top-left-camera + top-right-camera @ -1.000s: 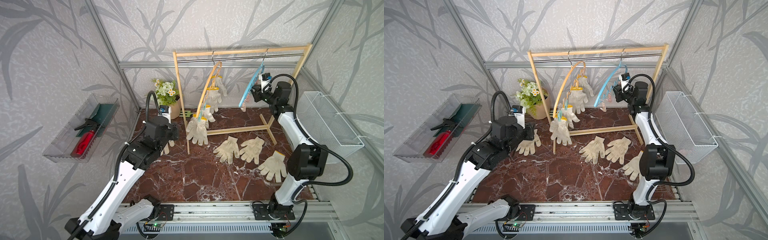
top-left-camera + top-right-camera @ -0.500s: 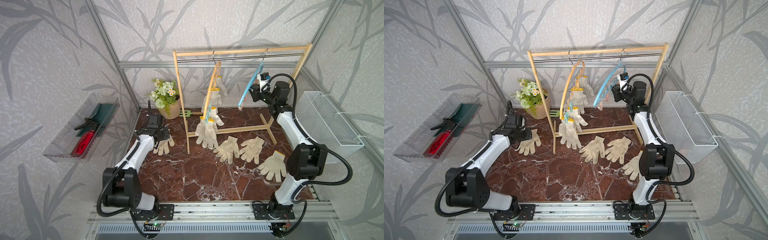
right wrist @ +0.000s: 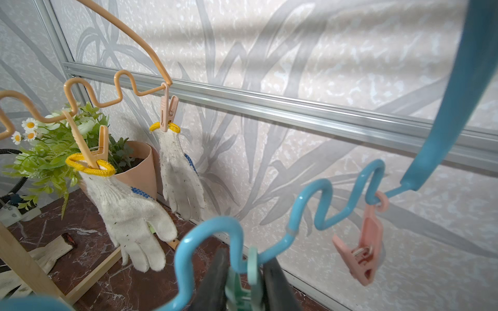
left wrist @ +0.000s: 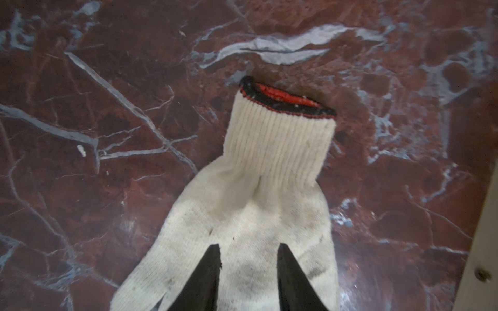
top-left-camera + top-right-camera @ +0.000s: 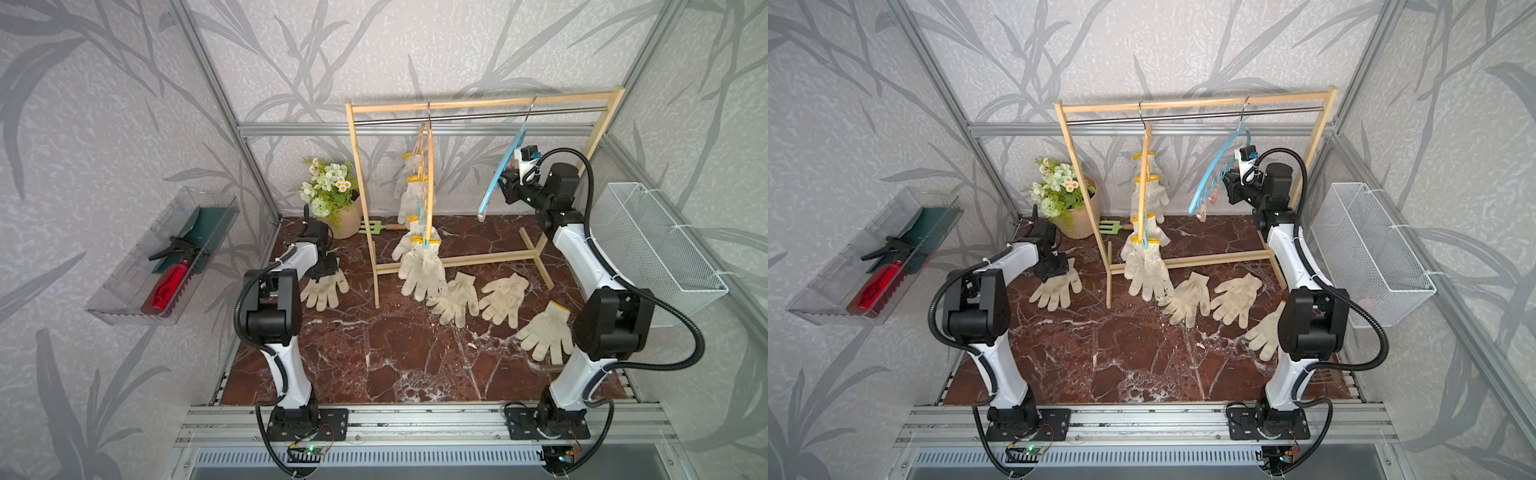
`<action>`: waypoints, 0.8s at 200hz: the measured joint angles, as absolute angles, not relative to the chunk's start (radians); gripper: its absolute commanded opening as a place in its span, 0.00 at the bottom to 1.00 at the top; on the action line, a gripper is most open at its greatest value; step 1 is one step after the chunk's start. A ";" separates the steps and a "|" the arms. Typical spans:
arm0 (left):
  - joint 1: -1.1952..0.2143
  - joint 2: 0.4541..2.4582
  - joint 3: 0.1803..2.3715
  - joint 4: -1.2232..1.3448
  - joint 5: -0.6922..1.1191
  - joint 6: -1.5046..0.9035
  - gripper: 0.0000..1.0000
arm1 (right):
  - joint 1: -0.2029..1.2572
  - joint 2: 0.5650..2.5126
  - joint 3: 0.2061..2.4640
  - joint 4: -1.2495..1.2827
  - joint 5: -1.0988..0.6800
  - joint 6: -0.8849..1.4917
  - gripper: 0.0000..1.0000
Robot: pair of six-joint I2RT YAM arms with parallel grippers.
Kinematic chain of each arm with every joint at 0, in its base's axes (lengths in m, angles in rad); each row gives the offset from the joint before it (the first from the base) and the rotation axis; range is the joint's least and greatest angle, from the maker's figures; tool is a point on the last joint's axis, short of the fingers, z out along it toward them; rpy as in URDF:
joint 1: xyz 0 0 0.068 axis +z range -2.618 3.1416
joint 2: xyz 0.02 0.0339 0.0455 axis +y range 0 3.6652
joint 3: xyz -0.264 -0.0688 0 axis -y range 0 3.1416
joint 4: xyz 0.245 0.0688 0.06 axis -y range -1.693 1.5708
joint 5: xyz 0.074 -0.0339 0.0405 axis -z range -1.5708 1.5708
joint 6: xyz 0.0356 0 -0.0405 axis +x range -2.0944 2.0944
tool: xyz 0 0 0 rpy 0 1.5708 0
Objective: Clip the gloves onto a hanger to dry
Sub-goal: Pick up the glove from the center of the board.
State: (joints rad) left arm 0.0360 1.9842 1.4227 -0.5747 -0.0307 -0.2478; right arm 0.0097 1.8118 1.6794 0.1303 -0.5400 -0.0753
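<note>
Left wrist view: L hand (image 4: 248,246) seen w/ fingers parted, tips set over glove (image 4: 269,188); nothing seen gripped.
L arm (image 5: 291,266): stretched fwd, low; glove laid flat on surface (image 4: 107,80), beside rack (image 5: 360,187).
R arm (image 5: 577,249): raised to blue hanger (image 3: 455,102).
R hand (image 3: 246,255): clamped on green clip (image 3: 242,293).
Other gloves: clipped gloves (image 3: 126,210) hung on orange hanger (image 5: 430,187); loose gloves (image 5: 503,295) laid near R arm.

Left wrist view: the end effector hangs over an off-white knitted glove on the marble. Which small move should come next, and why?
Probably lower the left end effector and close it: its fingers stand apart over the flat off-white knitted glove, not yet pinching it.
</note>
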 measured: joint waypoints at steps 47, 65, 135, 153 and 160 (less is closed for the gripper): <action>0.049 2.062 1.461 -0.592 0.000 -0.231 0.51 | 0.010 1.812 1.680 0.130 -0.540 -0.075 0.24; 0.048 2.072 1.477 -0.606 0.010 -0.224 0.52 | 0.010 1.812 1.679 0.131 -0.540 -0.075 0.24; 0.047 2.098 1.519 -0.635 0.020 -0.206 0.00 | 0.010 1.812 1.679 0.131 -0.540 -0.070 0.24; 0.047 2.080 1.498 -0.624 0.033 -0.218 0.00 | 0.010 1.812 1.679 0.131 -0.540 -0.066 0.24; 0.047 2.065 1.478 -0.618 0.041 -0.226 0.00 | 0.010 1.812 1.679 0.131 -0.540 -0.064 0.24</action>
State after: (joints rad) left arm 0.0467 2.0651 1.4776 -0.6178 0.0410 -0.2260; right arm 0.0097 1.8118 1.6794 0.1314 -0.5404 -0.0635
